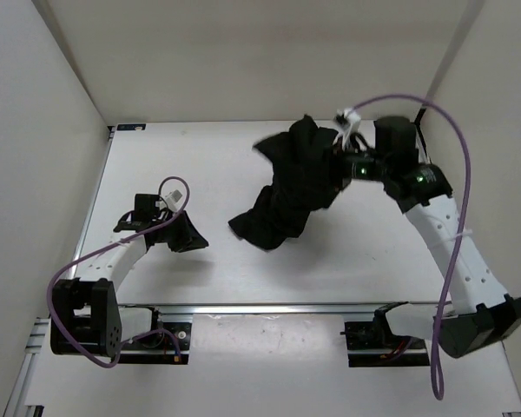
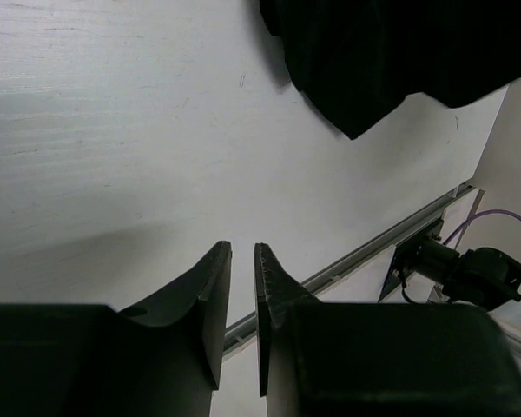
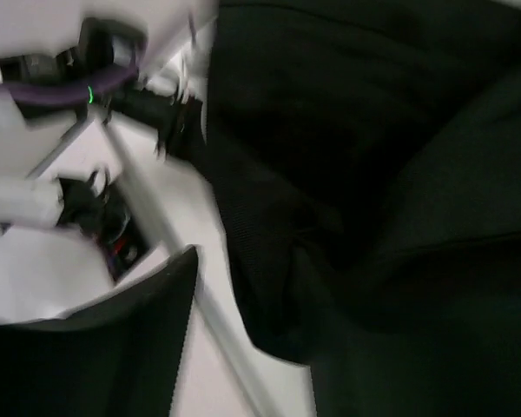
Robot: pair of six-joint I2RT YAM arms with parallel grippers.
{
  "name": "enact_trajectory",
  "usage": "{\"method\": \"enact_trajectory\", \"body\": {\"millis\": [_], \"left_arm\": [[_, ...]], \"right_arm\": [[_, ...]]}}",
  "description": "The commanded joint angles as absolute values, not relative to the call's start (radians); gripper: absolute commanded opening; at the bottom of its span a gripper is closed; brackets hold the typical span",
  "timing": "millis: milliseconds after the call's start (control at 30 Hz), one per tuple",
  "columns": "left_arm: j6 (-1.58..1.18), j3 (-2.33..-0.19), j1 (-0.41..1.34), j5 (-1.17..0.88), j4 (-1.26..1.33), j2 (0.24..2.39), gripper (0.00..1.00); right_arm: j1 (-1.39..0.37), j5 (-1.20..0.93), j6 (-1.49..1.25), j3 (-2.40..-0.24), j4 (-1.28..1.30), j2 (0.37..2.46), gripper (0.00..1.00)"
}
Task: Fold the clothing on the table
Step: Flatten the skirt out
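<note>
The clothing [image 1: 288,187] is a crumpled black bundle in the air over the right half of the white table [image 1: 200,165], stretching toward the middle. My right gripper [image 1: 338,170] is pressed against its right side. In the right wrist view one finger [image 3: 148,321] stands free, with a strip of table between it and the clothing [image 3: 365,200]. The fabric hides the other finger. My left gripper [image 1: 189,234] hovers low on the left, apart from the clothing. Its fingers [image 2: 210,295] stand a narrow gap apart with nothing between them. A corner of the clothing [image 2: 373,61] shows ahead.
White walls close the table on the left, back and right. A metal rail [image 1: 269,307] runs along the front edge by both arm bases. Purple cables [image 1: 456,252] loop from each arm. A small dark fitting [image 1: 126,128] sits at the back left corner.
</note>
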State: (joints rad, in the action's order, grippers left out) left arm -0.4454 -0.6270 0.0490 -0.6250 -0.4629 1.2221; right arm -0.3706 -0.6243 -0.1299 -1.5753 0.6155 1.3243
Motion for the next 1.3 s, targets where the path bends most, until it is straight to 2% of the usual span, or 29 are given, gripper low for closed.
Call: {"method": "enact_trajectory", "body": {"millis": [0,33,100,233,300,467,633,767,900,933,1000,1033,1067,1267], "left_arm": [[-0.434,-0.609,0.051,-0.618,-0.443,1.209,0.28],[-0.433,-0.603,0.051,-0.614,-0.443,1.206,0.28],[-0.422,-0.610,0.051,-0.606,-0.448,1.218,0.28],[-0.410,-0.695,0.029,-0.621,-0.468,1.238,0.28],[-0.414,-0.733,0.023,-0.636,-0.462,1.247,0.28],[-0.454,-0.770,0.031,-0.673,-0.422,1.266,0.29],[-0.535,-0.747,0.040,-0.692,-0.260,1.327,0.28],[-0.597,-0.778,0.049,-0.710,-0.108,1.442,0.40],[-0.637,-0.822,0.086,-0.733,-0.025,1.516,0.39],[-0.635,-0.828,0.106,-0.717,-0.018,1.529,0.39],[-0.647,-0.824,0.127,-0.713,-0.009,1.557,0.38],[-0.659,-0.821,0.133,-0.716,0.026,1.560,0.38],[-0.655,-0.821,0.136,-0.730,0.032,1.569,0.37],[-0.647,-0.833,0.098,-0.755,0.003,1.568,0.38]], "right_arm": [[-0.370,-0.700,-0.181,-1.268,0.793,1.303,0.60],[-0.362,-0.660,-0.195,-1.181,0.804,1.286,0.63],[-0.284,-0.640,-0.207,-1.091,0.807,1.217,0.63],[-0.120,-0.571,-0.259,-1.058,0.752,1.170,0.62],[-0.098,-0.577,-0.278,-1.057,0.704,1.172,0.62],[-0.219,-0.522,-0.281,-1.103,0.634,1.282,0.64],[-0.368,-0.480,-0.255,-1.209,0.649,1.469,0.63],[-0.472,-0.480,-0.252,-1.265,0.663,1.546,0.62],[-0.550,-0.440,-0.230,-1.266,0.741,1.623,0.61],[-0.567,-0.439,-0.224,-1.253,0.750,1.653,0.60],[-0.580,-0.463,-0.218,-1.189,0.782,1.702,0.39],[-0.575,-0.465,-0.218,-1.166,0.793,1.738,0.13],[-0.571,-0.460,-0.219,-1.148,0.830,1.771,0.01],[-0.483,-0.335,-0.245,-0.997,0.885,1.752,0.00]]}}
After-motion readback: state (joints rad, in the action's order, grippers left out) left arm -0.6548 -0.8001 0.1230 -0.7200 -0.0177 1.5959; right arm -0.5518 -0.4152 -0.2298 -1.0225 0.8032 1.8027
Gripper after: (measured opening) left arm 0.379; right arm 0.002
